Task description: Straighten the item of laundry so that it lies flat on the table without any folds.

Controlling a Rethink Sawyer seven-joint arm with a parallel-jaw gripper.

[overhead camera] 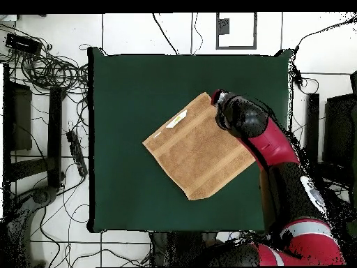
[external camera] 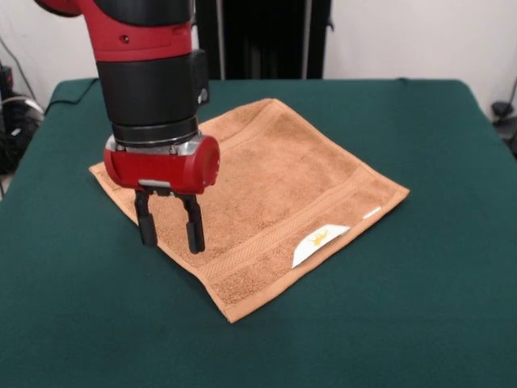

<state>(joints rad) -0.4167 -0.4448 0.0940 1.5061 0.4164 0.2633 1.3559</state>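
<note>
The orange-tan towel (external camera: 275,190) lies spread out on the dark green table (external camera: 420,307), turned like a diamond, with its white label (external camera: 319,244) on the near right edge. In the overhead view the towel (overhead camera: 195,148) looks flat, with one corner hidden under the arm. My gripper (external camera: 170,226) hangs over the towel's left edge, its two black fingers (external camera: 194,228) apart and pointing down with nothing between them. From above the gripper (overhead camera: 222,105) sits at the towel's upper right edge.
Green cloth surrounds the towel on every side. Cables (overhead camera: 49,66) and dark equipment lie on the floor left of the table in the overhead view. The red arm (overhead camera: 279,150) reaches in over the table's lower right.
</note>
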